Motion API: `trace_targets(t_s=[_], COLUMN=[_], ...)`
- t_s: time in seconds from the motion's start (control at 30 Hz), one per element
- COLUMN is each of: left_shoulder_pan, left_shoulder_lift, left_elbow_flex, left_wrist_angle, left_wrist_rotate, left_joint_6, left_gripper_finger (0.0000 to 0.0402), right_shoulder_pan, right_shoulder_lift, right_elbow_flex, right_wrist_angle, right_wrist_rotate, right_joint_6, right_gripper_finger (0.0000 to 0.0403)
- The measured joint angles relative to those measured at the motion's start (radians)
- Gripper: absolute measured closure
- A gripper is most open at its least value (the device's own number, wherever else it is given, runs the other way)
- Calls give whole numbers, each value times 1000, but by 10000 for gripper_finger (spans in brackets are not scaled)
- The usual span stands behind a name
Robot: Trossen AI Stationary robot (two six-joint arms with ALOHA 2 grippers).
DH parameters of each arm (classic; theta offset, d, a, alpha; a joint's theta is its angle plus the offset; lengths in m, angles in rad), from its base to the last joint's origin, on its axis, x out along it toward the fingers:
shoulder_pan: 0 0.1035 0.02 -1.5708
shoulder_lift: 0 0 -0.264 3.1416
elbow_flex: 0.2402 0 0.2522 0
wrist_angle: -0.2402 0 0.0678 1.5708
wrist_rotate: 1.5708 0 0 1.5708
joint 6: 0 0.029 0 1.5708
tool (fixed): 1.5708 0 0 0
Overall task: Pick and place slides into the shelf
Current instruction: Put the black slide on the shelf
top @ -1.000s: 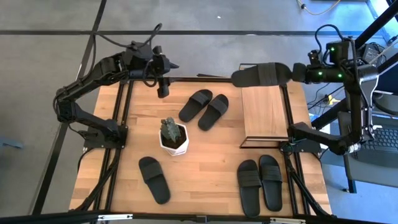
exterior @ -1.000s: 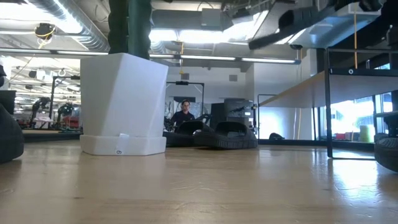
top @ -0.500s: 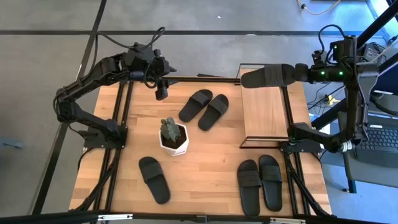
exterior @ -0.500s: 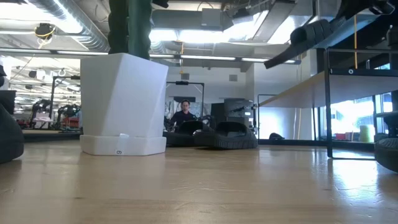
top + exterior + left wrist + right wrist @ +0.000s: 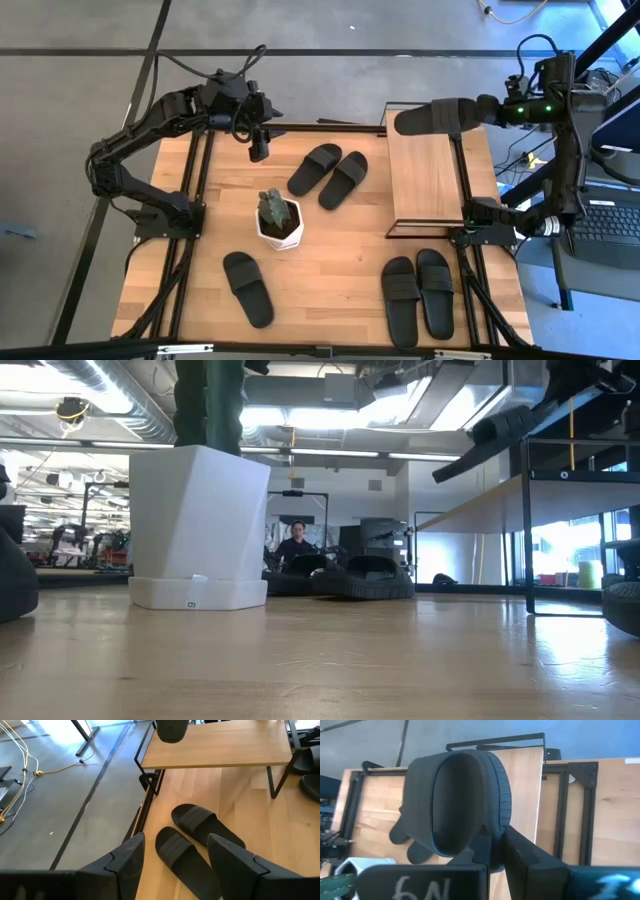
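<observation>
L arm bent at elbow, reaching across table's far-left edge; left gripper (image 5: 260,150) pointing down, fingers (image 5: 129,865) spread apart w/ nothing between. R arm raised high at far-right side, forearm stretched inward; right gripper (image 5: 487,108) clamped on toe end of a slide (image 5: 437,117), held in air, wrist tilted downward.

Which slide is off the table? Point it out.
The slide held in the right gripper, raised over the shelf; the other five lie on the tabletop.
</observation>
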Motion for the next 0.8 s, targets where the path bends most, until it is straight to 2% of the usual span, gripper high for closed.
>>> trace_targets(t_s=[0.17,0.37,0.8], left_shoulder_pan=[0,0,0], left_shoulder_lift=[0,0,0], left_elbow_flex=[0,0,0], left_wrist_angle=[-3,-2,-3], left_wrist_rotate=[0,0,0], left_joint_6=[0,0,-24], left_gripper_finger=[195,195,195], right_shoulder_pan=[0,-1,-25], right_shoulder_lift=[-29,-109,-135], right_elbow_flex=[-157,-367,-579], right_wrist_angle=[-1,113,204], right_wrist_rotate=[60,56,106], right_joint_6=[-18,-36,-40], right_gripper_finger=[371,371,372])
